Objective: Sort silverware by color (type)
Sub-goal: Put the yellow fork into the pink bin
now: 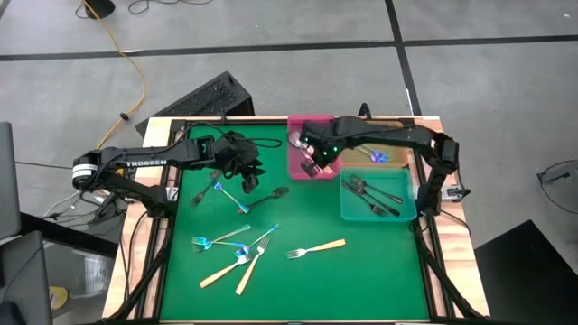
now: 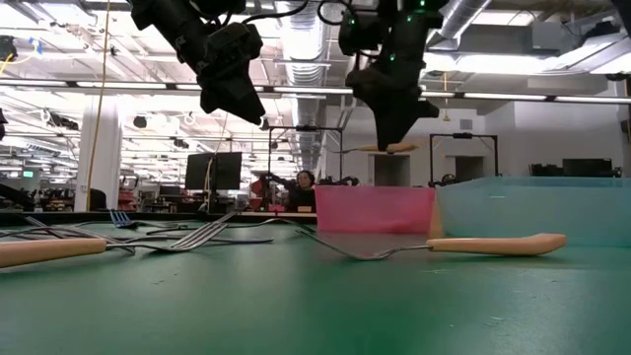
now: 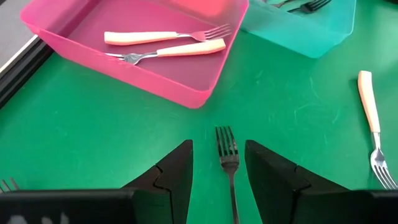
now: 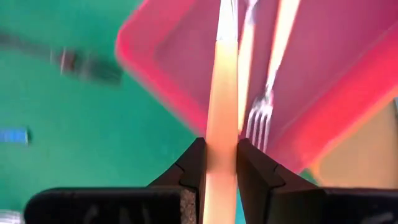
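The right claw [image 4: 217,163] grips a tan-handled silver fork [image 4: 221,93] lengthwise over the pink plastic bin [image 1: 298,167] — the left claw [image 3: 217,174], released, hangs well above the green surface, a dark black metal fork [image 3: 227,158] lying there beyond its fingers.

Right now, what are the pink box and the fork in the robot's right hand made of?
The pink box looks like plastic: glossy, slightly see-through walls. The tan-handled fork, pinched in the right gripper above the box, seems to have a matte, pale handle, maybe wood or plastic; its tines aren't clear here.
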Robot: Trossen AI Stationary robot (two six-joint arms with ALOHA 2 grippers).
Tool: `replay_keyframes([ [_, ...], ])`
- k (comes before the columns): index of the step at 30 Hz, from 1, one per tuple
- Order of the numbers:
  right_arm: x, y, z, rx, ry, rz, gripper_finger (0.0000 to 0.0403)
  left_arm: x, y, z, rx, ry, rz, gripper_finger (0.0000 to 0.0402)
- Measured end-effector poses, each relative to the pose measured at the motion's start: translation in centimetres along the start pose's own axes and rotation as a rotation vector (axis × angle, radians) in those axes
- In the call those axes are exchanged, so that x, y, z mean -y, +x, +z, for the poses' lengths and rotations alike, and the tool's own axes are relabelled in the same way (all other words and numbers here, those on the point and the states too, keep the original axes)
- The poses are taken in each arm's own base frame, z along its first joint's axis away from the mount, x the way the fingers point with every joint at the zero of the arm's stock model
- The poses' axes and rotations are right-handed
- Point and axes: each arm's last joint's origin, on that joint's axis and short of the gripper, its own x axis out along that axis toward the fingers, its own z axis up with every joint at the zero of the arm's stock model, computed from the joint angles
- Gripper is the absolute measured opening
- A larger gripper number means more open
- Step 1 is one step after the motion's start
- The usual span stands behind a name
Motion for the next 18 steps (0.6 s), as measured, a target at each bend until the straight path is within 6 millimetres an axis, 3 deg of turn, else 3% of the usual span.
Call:
replay_keyframes([
  [10, 3.1, 1.0, 2.5, 0.077, 0.107, -0.035, 0.0086, -0.1, 0.0, 0.0, 0.003, -0.016, 0.023, 0.0129],
  [18, 3.3, 3.7, 3.1, 0.031, 0.095, -0.081, 0.0094, -0.1, 0.0, 0.0, 0.008, -0.024, 0.045, 0.0129],
])
